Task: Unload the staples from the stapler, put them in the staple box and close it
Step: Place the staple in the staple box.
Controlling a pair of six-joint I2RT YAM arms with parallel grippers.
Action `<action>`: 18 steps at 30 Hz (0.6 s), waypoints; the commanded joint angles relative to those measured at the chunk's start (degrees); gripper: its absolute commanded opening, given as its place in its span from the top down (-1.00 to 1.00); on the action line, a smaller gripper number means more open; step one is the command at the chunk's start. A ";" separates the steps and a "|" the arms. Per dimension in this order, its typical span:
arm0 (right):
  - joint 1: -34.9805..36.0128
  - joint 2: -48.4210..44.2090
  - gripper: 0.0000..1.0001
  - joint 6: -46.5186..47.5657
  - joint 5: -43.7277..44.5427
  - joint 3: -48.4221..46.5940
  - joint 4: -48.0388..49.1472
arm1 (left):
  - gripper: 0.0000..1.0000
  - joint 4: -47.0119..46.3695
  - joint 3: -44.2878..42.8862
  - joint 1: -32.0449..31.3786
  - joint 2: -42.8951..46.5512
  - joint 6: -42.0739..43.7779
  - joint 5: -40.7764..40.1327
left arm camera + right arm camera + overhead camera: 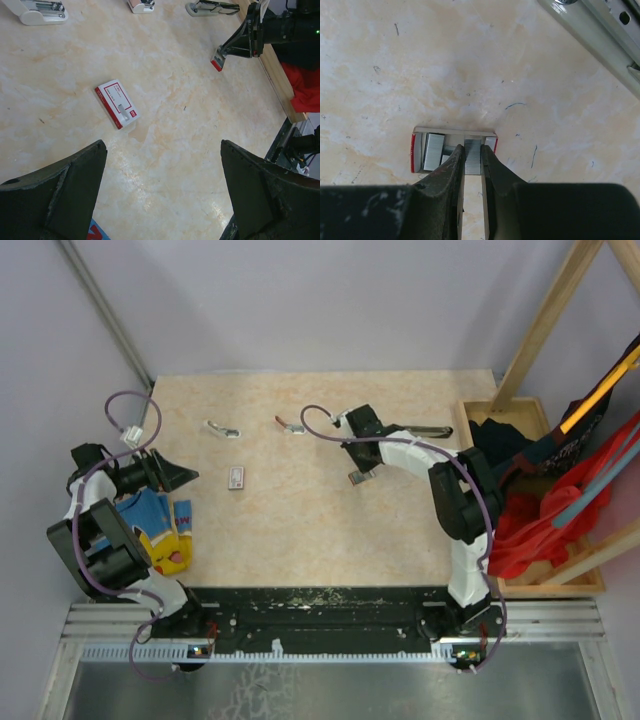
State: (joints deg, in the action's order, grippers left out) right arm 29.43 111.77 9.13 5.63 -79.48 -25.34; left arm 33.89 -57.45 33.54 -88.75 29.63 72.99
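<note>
The stapler (430, 430) lies at the table's back right, slim and dark on top. In the left wrist view the stapler (212, 7) shows at the top edge, and its silvery base (600, 35) crosses the right wrist view's top corner. My right gripper (360, 474) (472, 162) is left of the stapler and shut on a grey strip of staples (472, 155). The strip's far end sits in a small open box with red ends (454, 132) that holds more strips. My left gripper (178, 476) (162, 150) hovers open and empty at the table's left side.
A white-and-red box (236, 477) (117, 103) lies left of centre. Behind it are a white stapler-like tool (222, 428) (37, 10) and a small open red stapler (290, 424). A colourful cloth (160, 530) lies under the left arm. A wooden bin of red fabric (560, 530) borders the right edge.
</note>
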 commanded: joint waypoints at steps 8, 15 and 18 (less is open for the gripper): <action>-0.95 -3.97 0.74 -2.75 0.70 1.31 1.94 | -1.00 0.61 -1.08 0.52 -0.49 0.95 1.46; -1.04 -3.41 0.74 -3.64 -0.01 1.22 1.18 | -1.00 0.64 -1.04 0.52 -0.37 0.95 1.29; -1.04 -3.37 0.74 -4.02 -0.43 1.17 0.84 | -1.00 0.59 -1.08 0.55 -0.61 0.96 1.40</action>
State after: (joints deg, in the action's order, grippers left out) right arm 28.73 111.61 6.52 5.91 -77.97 -25.32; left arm 33.91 -57.45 33.54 -88.77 29.63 73.03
